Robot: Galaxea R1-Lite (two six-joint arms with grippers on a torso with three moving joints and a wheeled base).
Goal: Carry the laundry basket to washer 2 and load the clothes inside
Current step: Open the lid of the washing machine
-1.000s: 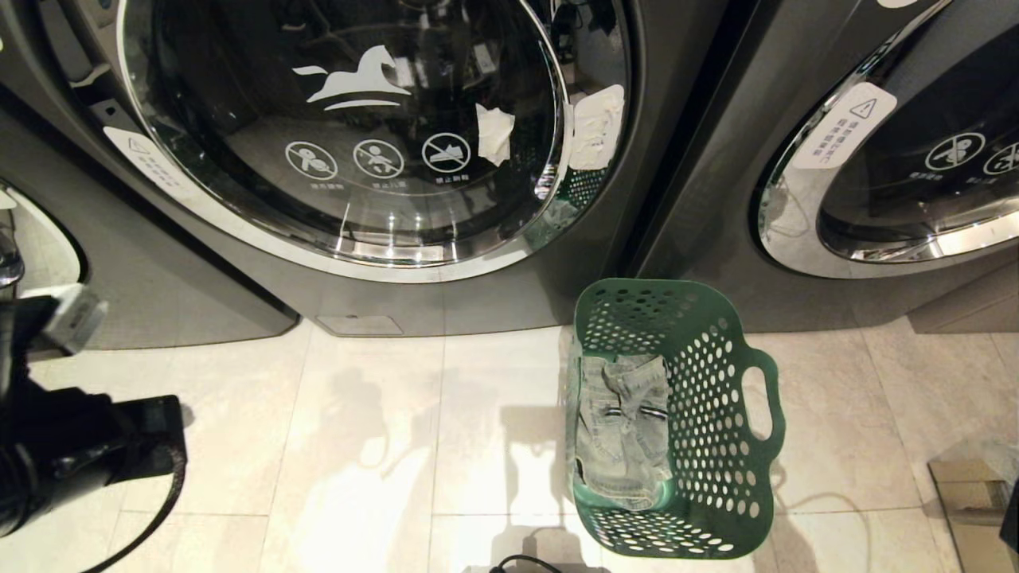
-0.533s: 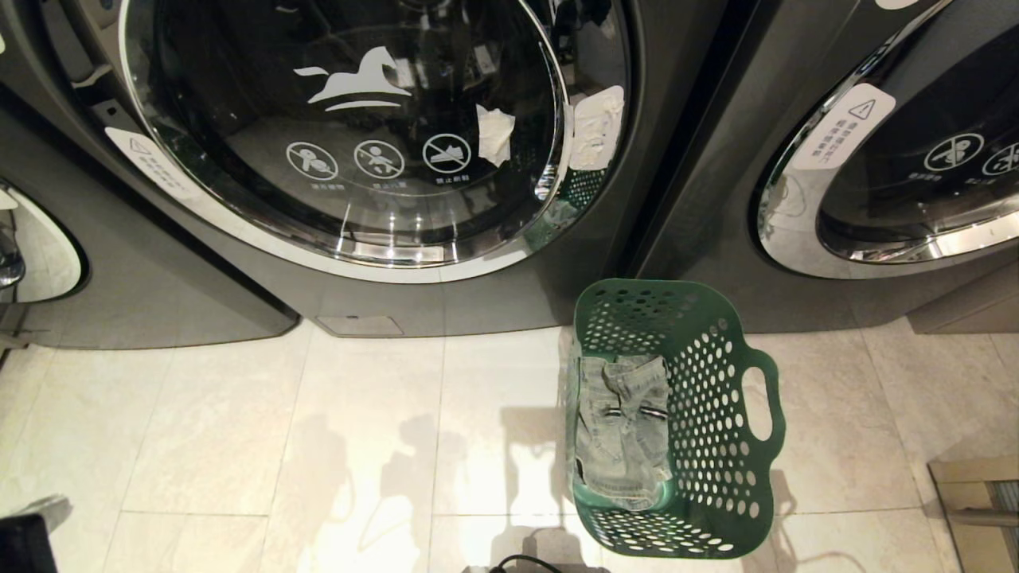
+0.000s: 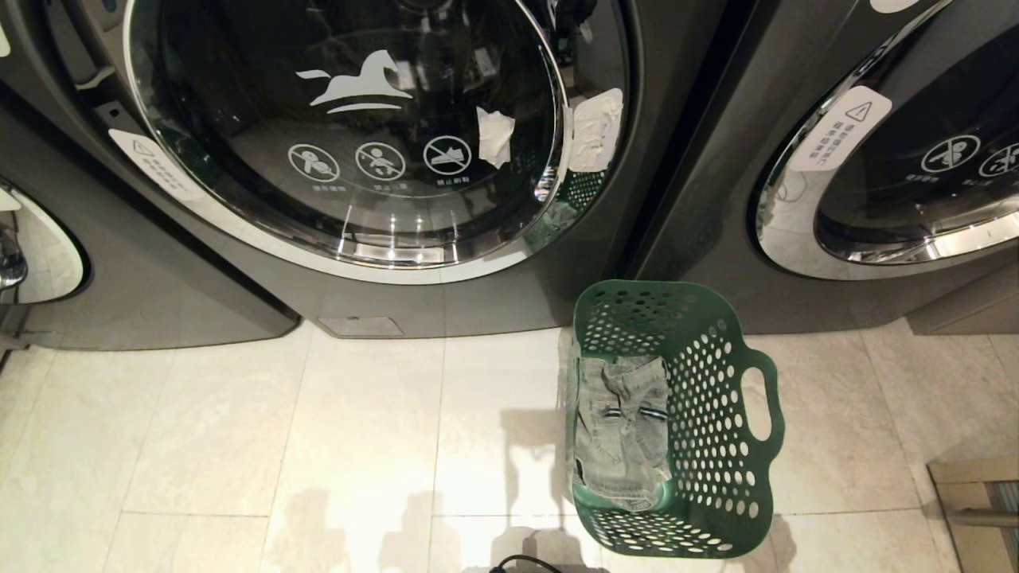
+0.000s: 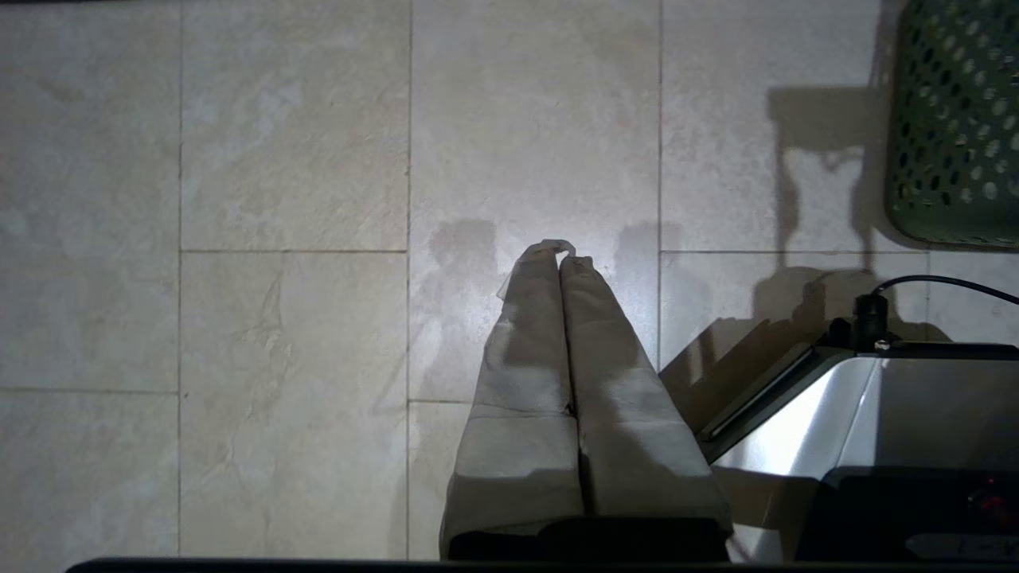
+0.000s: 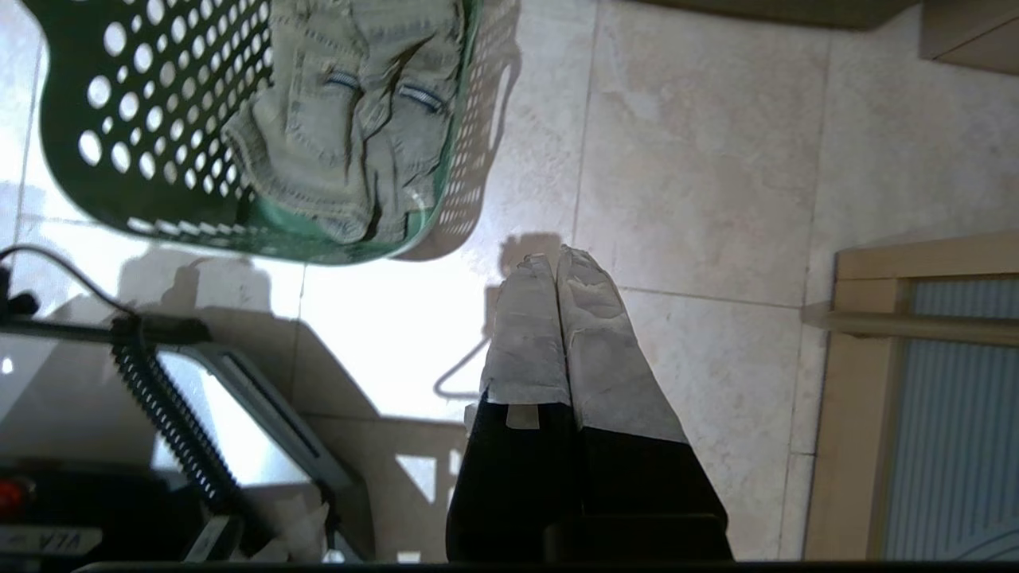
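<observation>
Pointing down at the pale stone-look floor tiles (image 4: 294, 318), the left gripper (image 4: 561, 251) is hanging with its two cloth-wrapped fingers pressed together on nothing, above bare tile beside the robot's silver base (image 4: 836, 414). The right gripper (image 5: 555, 259) is hanging the same way, its taped fingers meeting flat and empty, near the basket but apart from it. Neither arm is showing in the head view. The green plastic laundry basket (image 3: 716, 398) is sitting on the floor, tucked against the foot of the machines where the dark grey washer (image 3: 493, 294) meets its neighbour (image 3: 716, 239); its walls are perforated with round holes and a cut-out handle is bulging from one side. Crumpled light-wash denim clothes (image 3: 621, 430) are lying inside it, seams and stitching showing. The washer's round glass door (image 3: 350, 127) is sitting closed within a chrome ring, carrying a white horse emblem and three prohibition icons. A wood-framed panel (image 5: 915, 382) is standing at the floor's edge on the right.
</observation>
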